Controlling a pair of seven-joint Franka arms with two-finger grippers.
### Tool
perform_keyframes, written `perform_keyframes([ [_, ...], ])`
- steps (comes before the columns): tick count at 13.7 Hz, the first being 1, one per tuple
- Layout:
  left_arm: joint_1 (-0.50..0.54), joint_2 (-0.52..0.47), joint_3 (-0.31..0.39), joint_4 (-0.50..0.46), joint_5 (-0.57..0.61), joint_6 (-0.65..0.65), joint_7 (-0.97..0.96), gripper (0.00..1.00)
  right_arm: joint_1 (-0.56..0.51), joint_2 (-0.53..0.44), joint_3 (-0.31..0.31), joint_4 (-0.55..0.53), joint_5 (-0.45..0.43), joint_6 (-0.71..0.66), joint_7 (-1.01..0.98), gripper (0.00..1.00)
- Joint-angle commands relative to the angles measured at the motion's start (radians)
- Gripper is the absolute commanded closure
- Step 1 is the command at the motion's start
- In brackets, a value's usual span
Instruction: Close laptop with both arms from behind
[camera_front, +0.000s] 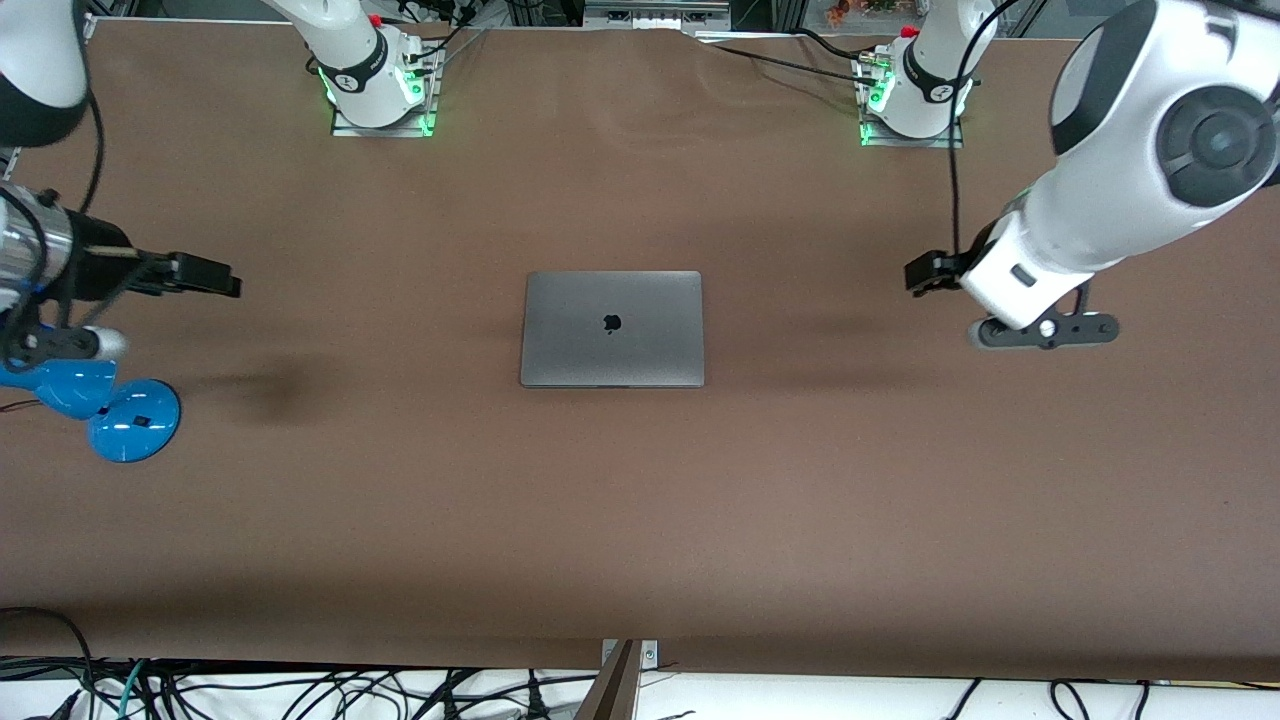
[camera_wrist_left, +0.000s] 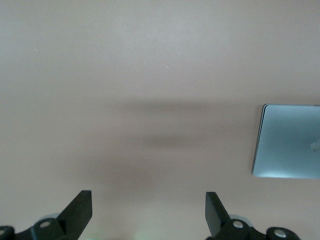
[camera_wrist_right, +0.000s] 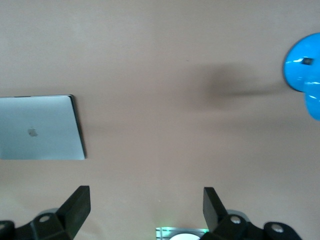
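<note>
The laptop lies flat in the middle of the brown table, its grey lid down and the dark apple logo facing up. My left gripper hangs open over bare table toward the left arm's end, well apart from the laptop. The left wrist view shows the open left gripper with nothing between its fingers and a corner of the laptop at the frame's edge. My right gripper hangs open over the right arm's end. In the right wrist view the right gripper is empty too, with the laptop off to one side.
A blue lamp-like object with a round base stands at the right arm's end, under the right wrist. Both arm bases glow green along the table edge farthest from the front camera. Cables lie below the nearest edge.
</note>
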Motion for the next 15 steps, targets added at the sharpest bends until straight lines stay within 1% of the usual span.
perform_keyframes([
  [1, 0.0, -0.095, 0.065, -0.09, 0.013, 0.014, 0.127, 0.0, -0.068, -0.085, 0.148, -0.07, -0.132, 0.016, -0.001, 0.0],
  [2, 0.0, -0.118, 0.09, -0.111, 0.013, 0.019, 0.17, 0.0, -0.097, -0.102, 0.206, -0.074, -0.168, 0.016, 0.005, 0.0],
  [3, 0.0, -0.149, 0.11, -0.146, 0.012, 0.023, 0.207, 0.0, -0.111, -0.125, 0.24, -0.092, -0.176, 0.02, 0.031, 0.0],
  [5, 0.0, -0.227, 0.122, -0.249, 0.013, 0.069, 0.222, 0.0, -0.113, -0.167, 0.258, -0.122, -0.171, 0.025, 0.185, 0.0],
  [7, 0.01, -0.298, 0.122, -0.346, 0.019, 0.126, 0.257, 0.0, -0.113, -0.201, 0.271, -0.16, -0.173, 0.028, 0.191, 0.0],
  [9, 0.021, -0.353, 0.118, -0.409, 0.024, 0.151, 0.273, 0.0, -0.113, -0.255, 0.272, -0.227, -0.168, 0.072, 0.157, 0.0],
  [10, 0.03, -0.378, 0.115, -0.427, 0.024, 0.155, 0.277, 0.0, -0.113, -0.269, 0.271, -0.235, -0.168, 0.072, 0.154, 0.0],
  [12, 0.067, -0.384, 0.102, -0.423, 0.024, 0.155, 0.357, 0.0, -0.114, -0.278, 0.273, -0.252, -0.164, 0.074, 0.154, 0.0],
  [15, 0.067, -0.381, 0.107, -0.415, 0.022, 0.142, 0.365, 0.0, -0.137, -0.295, 0.271, -0.293, -0.168, 0.108, 0.158, 0.0],
])
